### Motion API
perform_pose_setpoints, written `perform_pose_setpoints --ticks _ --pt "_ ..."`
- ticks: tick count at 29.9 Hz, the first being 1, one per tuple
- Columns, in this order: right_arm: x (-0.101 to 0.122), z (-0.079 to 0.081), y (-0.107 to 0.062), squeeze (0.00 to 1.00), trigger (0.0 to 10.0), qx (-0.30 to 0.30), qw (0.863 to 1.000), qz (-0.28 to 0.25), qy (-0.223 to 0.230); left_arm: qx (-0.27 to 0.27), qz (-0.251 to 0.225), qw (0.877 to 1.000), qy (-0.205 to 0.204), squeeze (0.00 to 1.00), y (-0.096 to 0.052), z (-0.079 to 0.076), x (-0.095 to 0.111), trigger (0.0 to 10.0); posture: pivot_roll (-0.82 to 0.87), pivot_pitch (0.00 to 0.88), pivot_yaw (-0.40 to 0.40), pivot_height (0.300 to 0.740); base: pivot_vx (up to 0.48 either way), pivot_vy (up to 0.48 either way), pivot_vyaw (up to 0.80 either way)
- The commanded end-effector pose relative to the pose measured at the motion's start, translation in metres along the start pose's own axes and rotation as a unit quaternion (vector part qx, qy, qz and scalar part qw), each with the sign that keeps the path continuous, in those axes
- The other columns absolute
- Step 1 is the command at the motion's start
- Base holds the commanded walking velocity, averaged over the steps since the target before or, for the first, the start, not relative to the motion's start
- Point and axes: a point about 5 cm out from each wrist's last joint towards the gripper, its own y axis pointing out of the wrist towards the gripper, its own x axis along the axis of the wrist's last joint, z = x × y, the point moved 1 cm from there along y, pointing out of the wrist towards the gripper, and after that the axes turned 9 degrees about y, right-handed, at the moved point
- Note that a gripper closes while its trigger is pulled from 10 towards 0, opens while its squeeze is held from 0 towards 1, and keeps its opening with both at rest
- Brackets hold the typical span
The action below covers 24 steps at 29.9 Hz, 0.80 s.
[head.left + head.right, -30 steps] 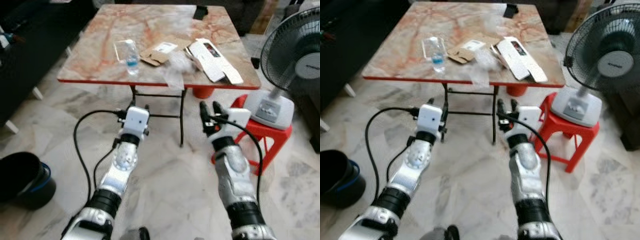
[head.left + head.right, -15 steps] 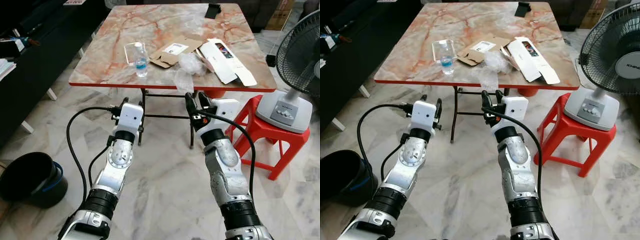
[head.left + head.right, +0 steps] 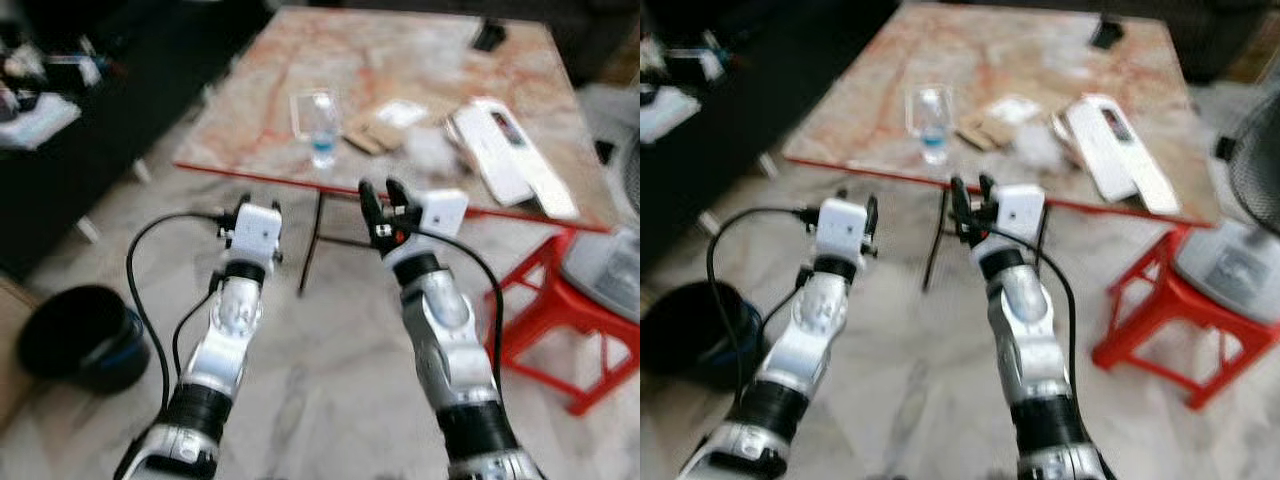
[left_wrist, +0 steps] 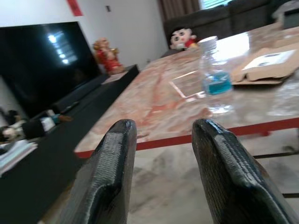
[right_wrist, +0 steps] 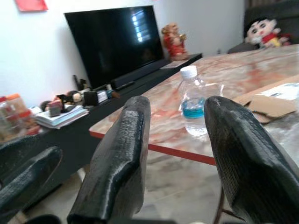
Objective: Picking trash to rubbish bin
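Both silver arms are reaching forward at about the same height. The left pincer (image 4: 161, 172) is holding its fingers parted with nothing between them; the right pincer (image 5: 175, 163) is likewise spread wide and empty.

no text, label or brand can be read anywhere.

Clear plastic bottle (image 3: 322, 144) with blue label, upright on table, flattened cardboard (image 3: 372, 135) beside, black bin (image 3: 82, 337) on floor
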Motion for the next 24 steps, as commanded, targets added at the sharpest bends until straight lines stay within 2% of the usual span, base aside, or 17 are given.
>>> perform_pose_setpoints --ticks 1,13,14,24 --pt "0.0053 -0.0026 -0.0002 0.0 10.0 -0.009 1.0 -0.008 0.012 -0.003 -0.004 1.0 -0.002 0.0 -0.0008 -0.0036 0.0039 10.0 -0.17 0.141 0.01 0.74 0.322 0.0 0.0" --pt "0.0077 0.0009 0.0039 0.0 10.0 0.001 1.0 -0.011 0.01 0.002 -0.008 1.0 -0.005 0.0 0.0025 -0.0033 0.0083 10.0 -0.17 0.125 0.006 0.74 0.324 0.0 0.0" --pt "0.0085 0.0006 0.0037 1.0 10.0 -0.001 1.0 -0.014 0.019 0.001 -0.008 1.0 -0.005 0.0 0.0022 -0.0037 0.008 10.0 -0.17 0.118 0.004 0.74 0.322 0.0 0.0" --pt "0.0109 0.0018 0.0047 1.0 10.0 0.0 1.0 -0.02 0.024 0.0 -0.009 1.0 -0.008 0.0 0.0024 -0.0052 0.0086 10.0 -0.18 0.1 0.008 0.74 0.322 0.0 0.0"
